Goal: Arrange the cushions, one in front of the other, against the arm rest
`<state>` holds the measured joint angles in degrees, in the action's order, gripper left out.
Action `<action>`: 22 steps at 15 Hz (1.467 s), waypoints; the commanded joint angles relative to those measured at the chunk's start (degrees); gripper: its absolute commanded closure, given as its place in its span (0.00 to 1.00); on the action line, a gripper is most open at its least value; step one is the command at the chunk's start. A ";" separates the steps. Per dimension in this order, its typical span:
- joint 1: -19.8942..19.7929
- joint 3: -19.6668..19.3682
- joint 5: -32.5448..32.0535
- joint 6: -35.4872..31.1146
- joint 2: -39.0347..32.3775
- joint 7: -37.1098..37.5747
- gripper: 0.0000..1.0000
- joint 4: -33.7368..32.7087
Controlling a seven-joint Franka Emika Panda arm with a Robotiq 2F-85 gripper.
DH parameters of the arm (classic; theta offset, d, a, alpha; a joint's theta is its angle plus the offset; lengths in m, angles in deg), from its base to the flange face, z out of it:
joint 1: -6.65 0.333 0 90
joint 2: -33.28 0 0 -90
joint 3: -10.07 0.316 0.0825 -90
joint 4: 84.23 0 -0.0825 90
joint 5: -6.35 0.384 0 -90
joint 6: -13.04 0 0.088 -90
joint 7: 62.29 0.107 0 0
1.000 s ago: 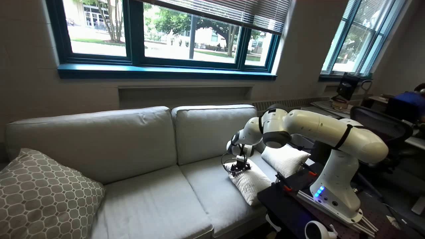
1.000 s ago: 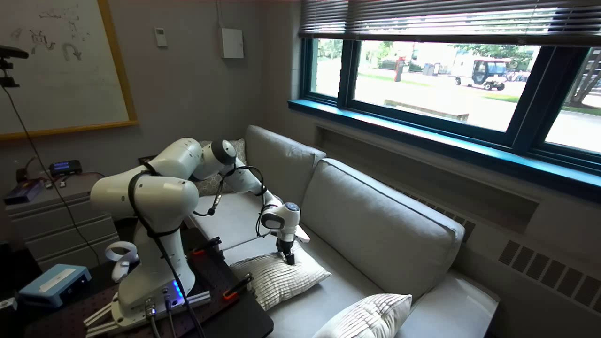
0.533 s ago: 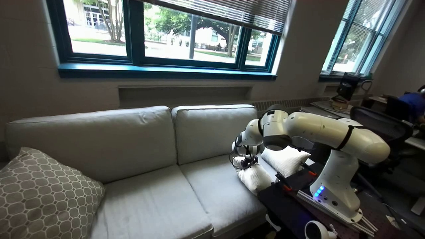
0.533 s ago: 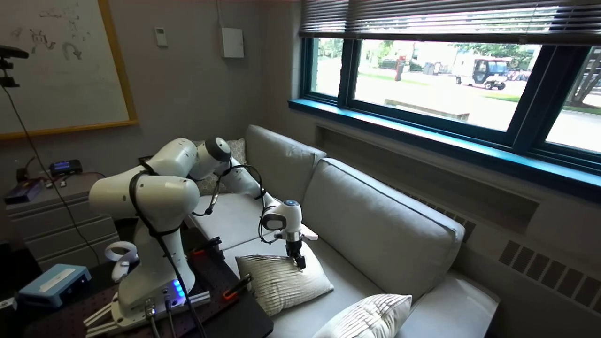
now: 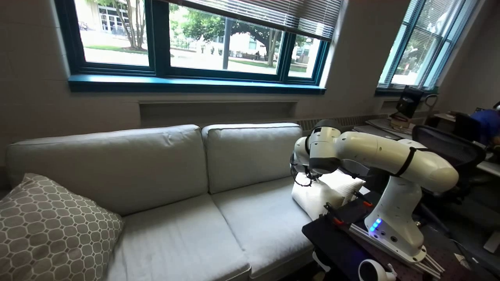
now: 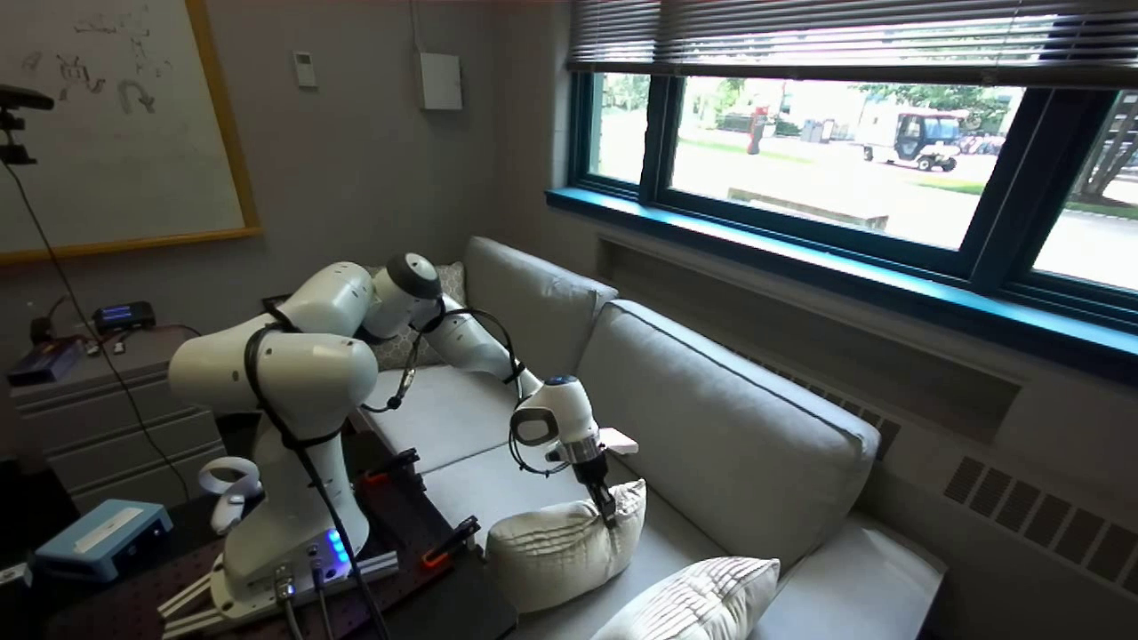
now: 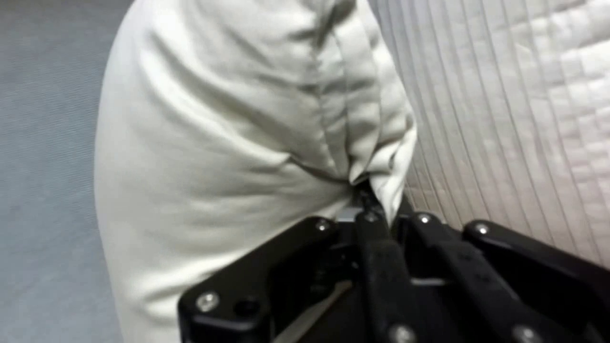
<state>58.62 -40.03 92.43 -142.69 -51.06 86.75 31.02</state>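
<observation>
A cream-white cushion (image 6: 556,556) is held near its upper edge by the robot's gripper (image 6: 608,516), the jaws clamped on a fold of fabric and their tips lost among the creases in the wrist view. The cushion is tilted up over the seat of a pale sofa (image 5: 179,242); whether its underside is touching the seat cannot be told, the lower end being cut across by a black table (image 5: 328,242) in an exterior view. There, too, most of the gripper is concealed by the robot arm (image 5: 375,147). A second cushion (image 6: 698,604), its cover pleated, is seen near it, beside the arm rest (image 6: 862,578); its lower part is cropped in an exterior view, and whether it is pressed against the arm rest cannot be made out. In the wrist view the two cushions are shown side by side, any contact between them unclear. At the sofa's opposite end, a patterned cushion (image 5: 58,230) is cut off by the side of an exterior view.
</observation>
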 commanded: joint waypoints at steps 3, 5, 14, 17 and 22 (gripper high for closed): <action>-10.79 7.68 1.98 -19.05 3.77 0.04 0.96 6.41; -10.67 7.41 8.66 -19.62 -2.00 0.09 0.96 6.11; -26.92 21.76 7.46 -42.07 10.09 -1.52 0.96 -1.14; -24.14 21.70 7.61 -44.57 11.98 -2.99 0.97 -3.06; -19.68 20.08 3.99 -42.22 13.61 -5.89 0.97 -8.91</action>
<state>39.10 -19.77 98.01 -184.75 -39.97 84.88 25.35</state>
